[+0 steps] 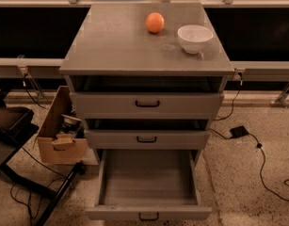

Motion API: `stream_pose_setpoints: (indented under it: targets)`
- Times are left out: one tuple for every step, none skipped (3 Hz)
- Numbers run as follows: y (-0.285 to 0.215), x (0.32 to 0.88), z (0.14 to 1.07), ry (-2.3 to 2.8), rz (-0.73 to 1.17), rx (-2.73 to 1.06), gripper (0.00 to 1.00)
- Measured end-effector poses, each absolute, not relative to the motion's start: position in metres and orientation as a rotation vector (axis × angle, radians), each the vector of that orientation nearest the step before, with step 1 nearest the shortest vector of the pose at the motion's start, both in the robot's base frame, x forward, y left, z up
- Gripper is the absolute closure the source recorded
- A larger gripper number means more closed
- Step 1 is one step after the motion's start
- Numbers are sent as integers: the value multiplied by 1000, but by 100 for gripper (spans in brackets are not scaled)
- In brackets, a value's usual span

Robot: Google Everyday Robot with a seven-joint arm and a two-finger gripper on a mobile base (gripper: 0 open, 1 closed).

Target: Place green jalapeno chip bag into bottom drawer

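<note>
The bottom drawer point(148, 180) is pulled well out and its grey floor is seen bare. No bag is seen anywhere: not in that drawer, not on the surface point(116, 44), where only an orange point(155, 22) and a white bowl point(195, 37) are set, well apart from the front edge. The gripper is out of view as well; it is closed, but whether the bag is held by it cannot be told. The placing step is judged not yet done. For the next move, the bag must be brought over the open drawer, kept forward of the middle drawer point(147, 139) that overhangs its rear, lowered inside and only then released.
</note>
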State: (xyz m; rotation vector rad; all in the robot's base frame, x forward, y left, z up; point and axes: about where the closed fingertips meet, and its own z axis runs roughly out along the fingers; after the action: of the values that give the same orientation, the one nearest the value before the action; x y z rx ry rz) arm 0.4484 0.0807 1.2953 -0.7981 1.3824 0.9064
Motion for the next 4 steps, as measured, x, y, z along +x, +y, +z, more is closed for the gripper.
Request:
stream_pose_setpoints:
  targets:
    - [123, 399, 1264, 1443, 1001, -865, 100]
    - [123, 399, 1264, 1443, 1001, -865, 100]
    - [132, 397, 1263, 1438, 1001, -886, 100]
    - [169, 403, 1227, 1471, 1014, -932, 100]
